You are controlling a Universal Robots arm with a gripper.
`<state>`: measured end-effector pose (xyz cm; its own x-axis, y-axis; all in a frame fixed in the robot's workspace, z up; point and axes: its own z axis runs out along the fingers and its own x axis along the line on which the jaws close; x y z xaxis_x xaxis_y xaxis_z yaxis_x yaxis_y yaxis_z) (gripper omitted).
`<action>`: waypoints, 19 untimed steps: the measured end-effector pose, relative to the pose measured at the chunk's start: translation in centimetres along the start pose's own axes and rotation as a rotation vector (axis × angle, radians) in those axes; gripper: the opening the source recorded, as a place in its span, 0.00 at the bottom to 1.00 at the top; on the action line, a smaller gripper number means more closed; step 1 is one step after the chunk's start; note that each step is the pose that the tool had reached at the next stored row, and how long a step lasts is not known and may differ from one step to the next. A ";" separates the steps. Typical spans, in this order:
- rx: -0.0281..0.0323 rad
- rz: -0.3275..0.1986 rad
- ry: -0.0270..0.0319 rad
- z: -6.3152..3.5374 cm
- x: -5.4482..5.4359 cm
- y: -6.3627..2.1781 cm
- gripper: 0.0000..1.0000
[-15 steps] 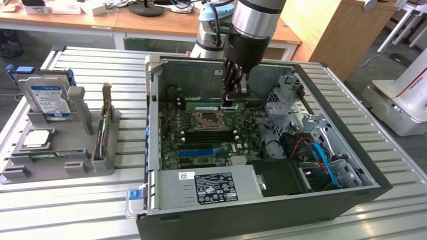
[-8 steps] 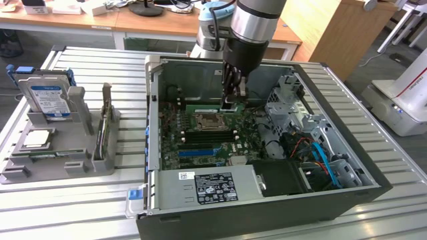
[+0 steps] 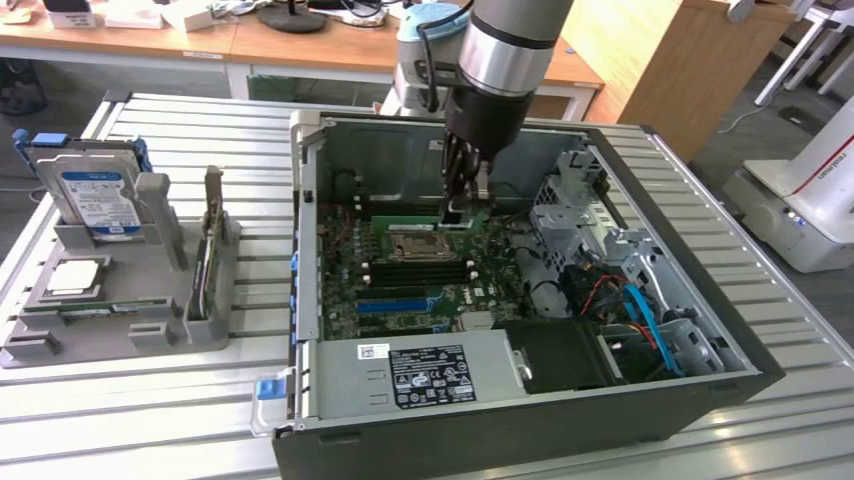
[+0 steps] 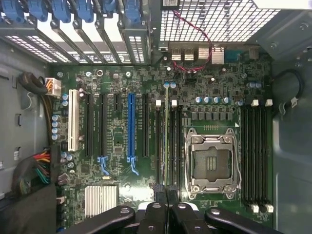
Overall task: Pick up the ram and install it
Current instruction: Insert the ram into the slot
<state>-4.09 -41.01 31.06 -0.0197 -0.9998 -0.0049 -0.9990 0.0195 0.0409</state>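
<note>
Black linkages of the jaws crowd the near edge of my wrist camera. They are drawn together on the ram, which I see edge-on as a thin green strip running out from between them. Pickup looks done to me; the step in hand is the install.

On the exterior view the arm reaches down into the open computer case, with the jaws low over the motherboard. Directly below the jaws lie the black memory slots, with white latches at their ends. The ram runs parallel to them and appears to hang between two neighbouring slots rather than squarely over one. It looks raised off the board and not seated, though I cannot tell how much gap is left. Just beside the jaws, past those slots, sits the CPU socket in its metal frame. Well away from the jaws, outside the case on the bench, a grey holder carries the hard drive.

As I read it, seating the strip calls for its lower edge to sit square over a single slot before any push. It also needs a straight press with no tilt, so both ends go home together. I cannot tell whether the latches stand open.
</note>
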 end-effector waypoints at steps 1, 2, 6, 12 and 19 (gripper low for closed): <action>0.0000 0.000 0.0000 0.12 0.0 0.00 0.12; 0.0000 0.000 0.0000 0.25 0.0 -0.01 0.12; 0.0000 0.000 0.0000 0.82 0.0 -0.03 0.12; 0.0001 0.000 -0.0001 2.88 0.0 -0.12 0.12; 0.0000 0.000 0.0002 3.76 0.0 -0.15 0.12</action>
<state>-4.09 -41.01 27.30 -0.0197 -0.9998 -0.0048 -0.9990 0.0195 0.0409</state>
